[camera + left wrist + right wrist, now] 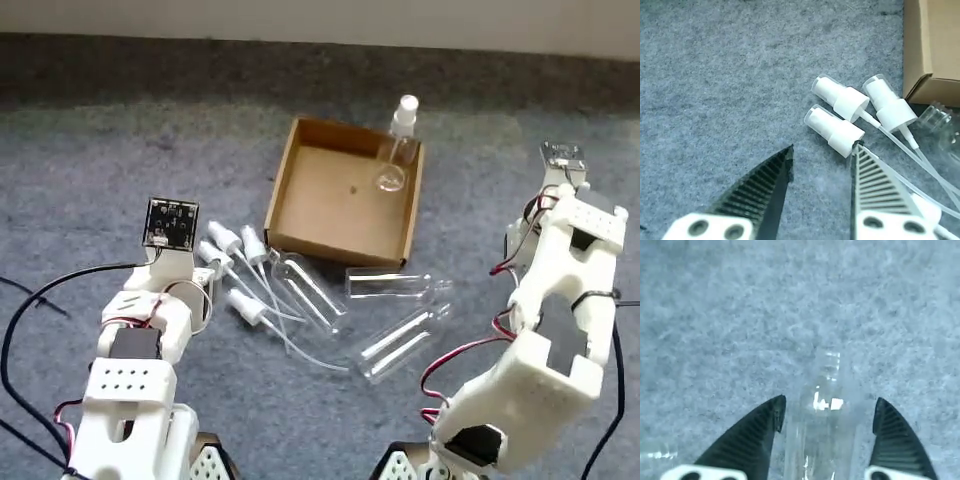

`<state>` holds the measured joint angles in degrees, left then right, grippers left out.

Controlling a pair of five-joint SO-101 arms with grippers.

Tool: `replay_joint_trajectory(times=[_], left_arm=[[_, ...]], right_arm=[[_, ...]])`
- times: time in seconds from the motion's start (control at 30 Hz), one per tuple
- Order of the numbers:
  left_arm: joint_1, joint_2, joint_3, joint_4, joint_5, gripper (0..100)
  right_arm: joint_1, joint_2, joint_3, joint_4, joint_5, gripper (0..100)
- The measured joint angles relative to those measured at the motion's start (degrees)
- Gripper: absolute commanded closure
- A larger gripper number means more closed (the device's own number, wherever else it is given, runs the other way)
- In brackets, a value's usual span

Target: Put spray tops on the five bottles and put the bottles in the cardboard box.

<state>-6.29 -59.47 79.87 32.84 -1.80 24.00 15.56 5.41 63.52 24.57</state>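
Observation:
The cardboard box stands at the middle back, and one bottle with a spray top rests in its far right corner. Several loose white spray tops with thin tubes lie left of the box's front. Three clear bottles without tops lie in front of it. My left gripper is open just above the carpet, one fingertip touching a spray top; two more tops lie beyond. My right gripper is open, a clear bottle lying lengthwise between its fingers.
Grey carpet covers the whole work surface. The box corner and a bottle neck are close to the spray tops. The left arm is at the front left. The right arm rises at the right.

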Motion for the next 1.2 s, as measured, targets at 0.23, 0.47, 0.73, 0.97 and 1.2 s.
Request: replay_joint_trajectory(times=[0.23,0.47,0.73,0.97,1.2], left_arm=[[0.0,0.0,0.0,0.0,0.0,82],[0.0,0.0,0.0,0.0,0.0,82],[0.0,0.0,0.0,0.0,0.0,82],[0.0,0.0,0.0,0.0,0.0,82],[0.0,0.0,0.0,0.0,0.0,82]], right_arm=[[0.0,2.37,-2.73,0.0,-1.05,76.0],[0.0,2.37,-2.73,0.0,-1.05,76.0],[-0.09,5.8,-2.81,1.76,-1.05,76.0],[0.0,7.56,-2.81,1.85,-1.05,76.1],[0.18,7.56,-2.81,1.58,-1.05,93.3]])
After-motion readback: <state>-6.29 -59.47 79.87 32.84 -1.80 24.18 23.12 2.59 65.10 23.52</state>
